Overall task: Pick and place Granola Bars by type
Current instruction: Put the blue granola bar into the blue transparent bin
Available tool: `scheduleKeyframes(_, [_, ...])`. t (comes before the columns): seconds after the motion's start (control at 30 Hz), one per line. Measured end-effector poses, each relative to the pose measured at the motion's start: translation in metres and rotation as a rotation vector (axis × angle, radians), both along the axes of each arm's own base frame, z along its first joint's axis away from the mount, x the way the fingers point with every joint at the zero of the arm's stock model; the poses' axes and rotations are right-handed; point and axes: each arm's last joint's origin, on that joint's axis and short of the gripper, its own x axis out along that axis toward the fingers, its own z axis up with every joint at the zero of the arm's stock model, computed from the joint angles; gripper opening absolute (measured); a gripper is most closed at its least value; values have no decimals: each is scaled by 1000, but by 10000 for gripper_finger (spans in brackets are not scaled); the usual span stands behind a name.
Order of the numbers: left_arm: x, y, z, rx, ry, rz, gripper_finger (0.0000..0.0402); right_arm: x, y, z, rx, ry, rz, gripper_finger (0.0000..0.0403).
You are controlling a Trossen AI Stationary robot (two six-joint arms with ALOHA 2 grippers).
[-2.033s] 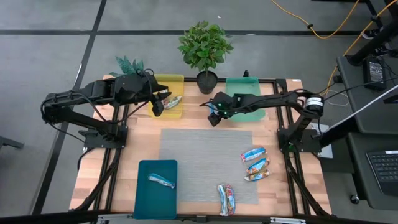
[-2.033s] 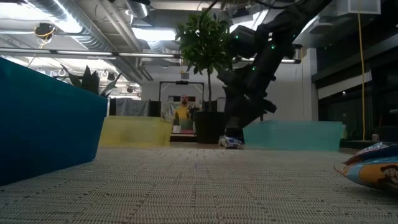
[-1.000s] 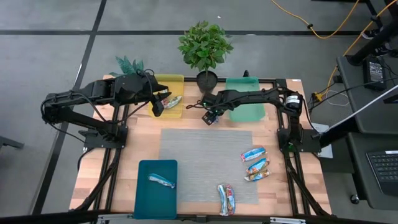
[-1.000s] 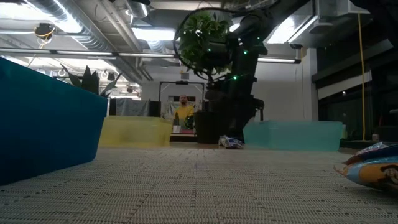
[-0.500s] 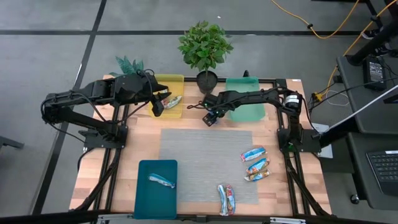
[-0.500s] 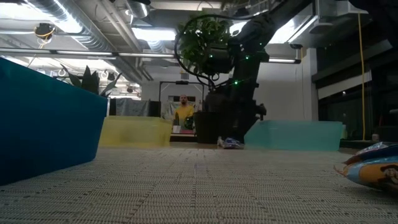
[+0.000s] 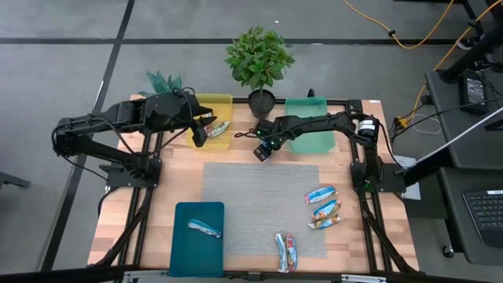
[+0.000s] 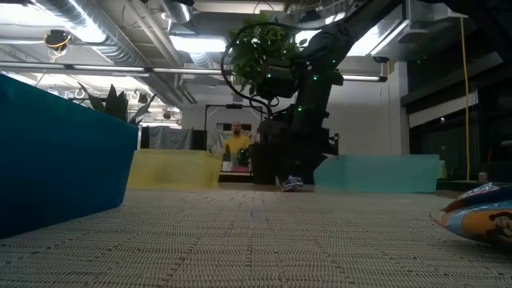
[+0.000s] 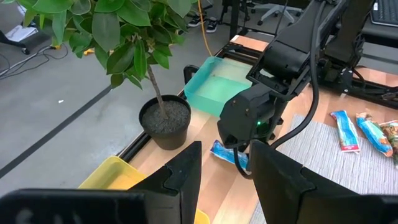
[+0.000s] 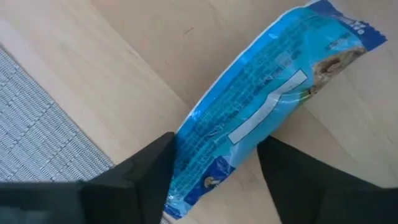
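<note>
Granola bar in a shiny blue wrapper [image 10: 261, 112] lies on bare wooden tabletop [image 7: 346, 244] at twelve o'clock of the grey woven mat [image 7: 251, 204], between the right gripper's [image 10: 214, 171] spread fingers.

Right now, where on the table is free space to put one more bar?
The grey mat is bare between the teal tray and the three bars at right. The green tray looks empty. Crowded: beside the right end effector.

I see open grey mat [image 7: 251, 196] at 6 o'clock of the right gripper [image 7: 261, 152]; potted plant [image 7: 258, 67] blocks 12 o'clock.
</note>
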Motion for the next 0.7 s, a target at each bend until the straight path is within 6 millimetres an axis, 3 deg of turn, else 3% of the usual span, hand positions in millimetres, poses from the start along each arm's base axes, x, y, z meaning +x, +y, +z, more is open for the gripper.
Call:
scheduleKeyframes(0.47, [0, 0, 0, 1, 0, -1, 127, 2, 0, 1, -11, -19, 26, 32])
scheduleKeyframes(0.53, [0, 0, 0, 2, 1, -1, 127, 2, 0, 2, -8, -26, 30, 17])
scheduleKeyframes(0.7, [0, 0, 0, 9, 5, -5, 127, 6, -1, 17, -19, -54, 53, 23])
